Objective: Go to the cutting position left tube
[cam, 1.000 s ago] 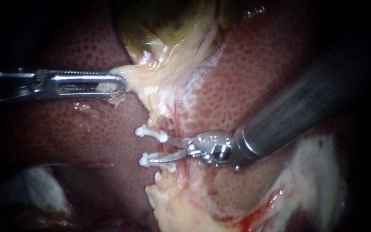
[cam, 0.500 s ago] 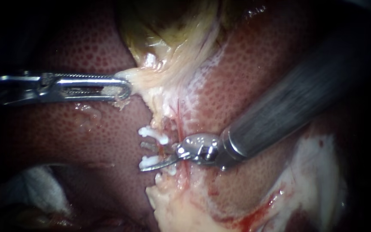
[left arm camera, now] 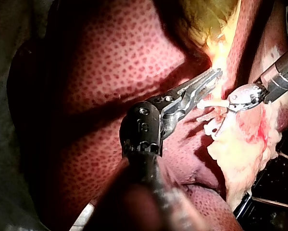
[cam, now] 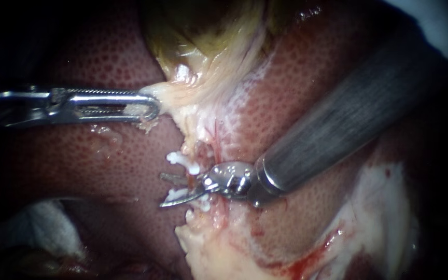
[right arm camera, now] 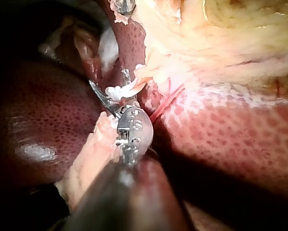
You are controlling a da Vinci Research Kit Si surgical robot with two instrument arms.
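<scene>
The left tube lies at mid-field on the liver, below the gallbladder. Its long axis runs up and down in the endoscope view, from the gallbladder toward the pale stump beneath. Two white clips are set across it, an upper clip and a lower clip. The span between them is judged to be the cutting site.

The right instrument is presented from the right, nearly square to the tube. Its blades are parted, one to each side of that span. Contact with the tube cannot be confirmed.

The pale tissue is clamped between the jaws of the left instrument and drawn leftward. This is judged to hold the tube taut and exposed.
</scene>
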